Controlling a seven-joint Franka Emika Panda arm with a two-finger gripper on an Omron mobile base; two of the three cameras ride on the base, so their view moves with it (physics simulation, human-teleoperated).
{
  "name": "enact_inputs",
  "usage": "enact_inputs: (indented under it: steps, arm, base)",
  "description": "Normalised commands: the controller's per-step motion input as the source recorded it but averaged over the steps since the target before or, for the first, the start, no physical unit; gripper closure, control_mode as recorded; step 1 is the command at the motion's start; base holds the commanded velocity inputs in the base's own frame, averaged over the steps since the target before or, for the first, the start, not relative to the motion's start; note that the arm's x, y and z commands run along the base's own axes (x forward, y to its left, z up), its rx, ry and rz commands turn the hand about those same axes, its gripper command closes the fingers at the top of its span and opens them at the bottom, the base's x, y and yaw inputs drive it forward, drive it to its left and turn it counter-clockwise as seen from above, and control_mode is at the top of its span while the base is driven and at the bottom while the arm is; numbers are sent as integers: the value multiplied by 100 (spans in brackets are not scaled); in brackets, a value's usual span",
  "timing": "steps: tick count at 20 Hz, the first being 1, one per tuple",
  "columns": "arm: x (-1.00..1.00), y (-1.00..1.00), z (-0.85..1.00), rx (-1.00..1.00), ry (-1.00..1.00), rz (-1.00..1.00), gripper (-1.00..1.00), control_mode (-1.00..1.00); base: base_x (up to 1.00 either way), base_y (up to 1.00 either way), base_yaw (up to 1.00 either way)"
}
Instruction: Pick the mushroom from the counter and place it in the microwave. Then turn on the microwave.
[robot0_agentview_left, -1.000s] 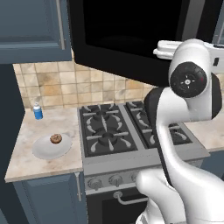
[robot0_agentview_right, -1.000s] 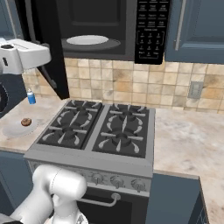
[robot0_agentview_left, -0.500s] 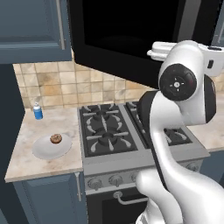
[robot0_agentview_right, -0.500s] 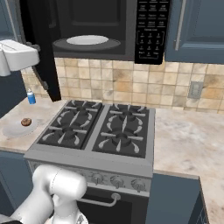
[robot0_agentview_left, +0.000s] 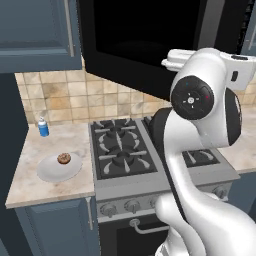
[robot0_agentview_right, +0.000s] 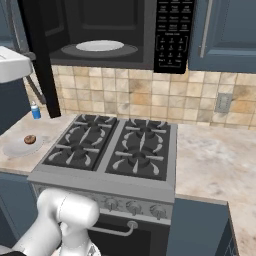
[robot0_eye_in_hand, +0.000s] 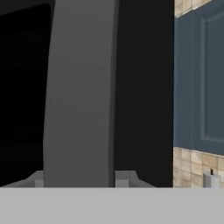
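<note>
The mushroom (robot0_agentview_left: 63, 158) (robot0_agentview_right: 30, 139) is a small brown lump lying on a white plate (robot0_agentview_left: 50, 172) (robot0_agentview_right: 14, 149) on the counter (robot0_agentview_left: 35, 190) left of the stove. The microwave (robot0_agentview_right: 125, 30) hangs above the stove, its interior and white turntable (robot0_agentview_right: 100, 46) exposed. Its black door (robot0_agentview_right: 42, 65) (robot0_agentview_left: 140, 45) stands swung out to the left. My gripper (robot0_eye_in_hand: 81, 177) is shut on the door's grey handle (robot0_eye_in_hand: 81, 92), one fingertip on each side of it. My white hand (robot0_agentview_right: 12, 65) is high up by the door's edge, far above the mushroom.
A small blue bottle (robot0_agentview_left: 43, 127) (robot0_agentview_right: 35, 111) stands at the back of the counter by the tiled wall. The black gas stove (robot0_agentview_right: 110, 150) fills the middle. The keypad (robot0_agentview_right: 170, 35) is at the microwave's right. More counter (robot0_agentview_right: 215, 165) lies right of the stove.
The microwave door has swung further open to the left, with my hand moving along with its handle. The mushroom, plate and bottle stay put.
</note>
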Motion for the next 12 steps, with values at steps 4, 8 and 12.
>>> enact_inputs:
  steps: [4, 8, 12]
  arm:
    - [-33, 0, 0, 0, 0, 0, 100, -100]
    - [-29, 0, 0, 0, 0, 0, 100, -100]
    - [-24, 0, 0, 0, 0, 0, 100, -100]
  base:
    - [0, 0, 0]
    - [0, 0, 0]
    - [0, 0, 0]
